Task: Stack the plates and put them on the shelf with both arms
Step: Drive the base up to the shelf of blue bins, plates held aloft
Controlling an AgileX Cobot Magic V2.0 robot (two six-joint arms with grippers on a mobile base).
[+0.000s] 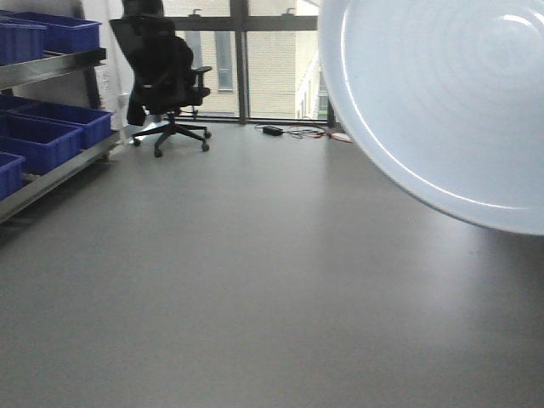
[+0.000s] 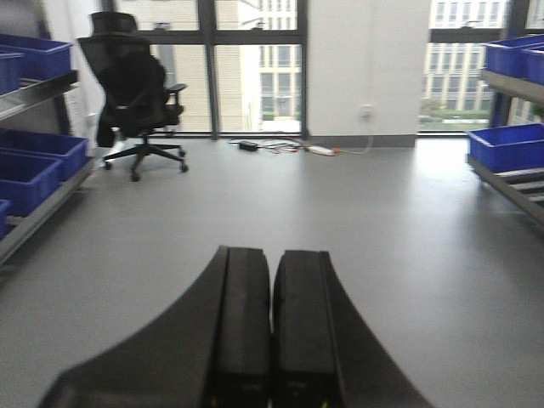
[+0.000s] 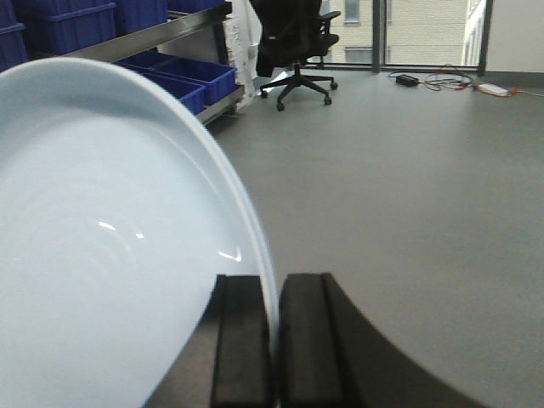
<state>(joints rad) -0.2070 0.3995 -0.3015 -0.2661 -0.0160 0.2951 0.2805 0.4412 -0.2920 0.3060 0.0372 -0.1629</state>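
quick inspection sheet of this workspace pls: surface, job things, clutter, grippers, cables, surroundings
surface: no tabletop in view; grey floor only
job's things: one plate, tilted, rim pinched by the right gripper; second plate not seen
clutter: nothing seen
grippers: left gripper jaws shut, empty; right jaws shut on plate rim
cables: loose cables on floor by the window
surroundings: office chair, blue crates on rack at left

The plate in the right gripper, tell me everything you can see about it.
The plate is large, round, shallow, pale bluish-white and glossy, with faint concentric rings and a low rim. It stands on edge in the air, its rim clamped in the shut black right gripper. Nothing else visibly touches it.
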